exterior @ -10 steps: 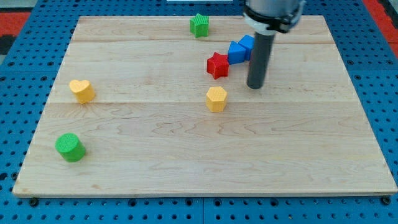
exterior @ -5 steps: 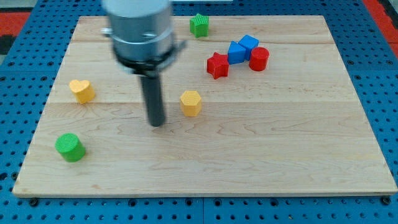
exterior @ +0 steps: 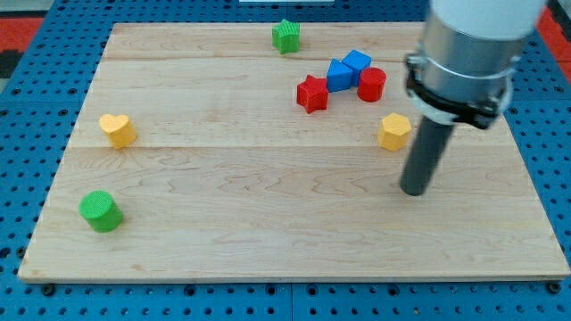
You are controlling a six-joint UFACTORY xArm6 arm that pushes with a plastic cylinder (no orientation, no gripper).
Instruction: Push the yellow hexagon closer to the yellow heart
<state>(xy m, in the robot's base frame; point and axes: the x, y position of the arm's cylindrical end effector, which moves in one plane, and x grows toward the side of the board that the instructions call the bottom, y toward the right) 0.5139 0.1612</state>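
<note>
Yellow hexagon [exterior: 394, 131] up-left of my tip [exterior: 413, 191], near, apart; yellow heart [exterior: 117, 129] far left; end effector bare rod, grasping nothing.

- wooden board [exterior: 268, 241]: light wood, fills most of the view, sits on a blue pegboard surface [exterior: 27, 107]
- green star block [exterior: 285, 36]: near the board's top edge, a bit left of centre, alone
- red star block [exterior: 312, 94]: upper middle, left end of a small cluster
- two blue blocks [exterior: 348, 69]: just right of and above the red star, packed together, shapes unclear
- red cylinder [exterior: 371, 84]: right end of that cluster, touching the blue blocks
- green cylinder [exterior: 100, 211]: lower left of the board, well apart from the cluster
</note>
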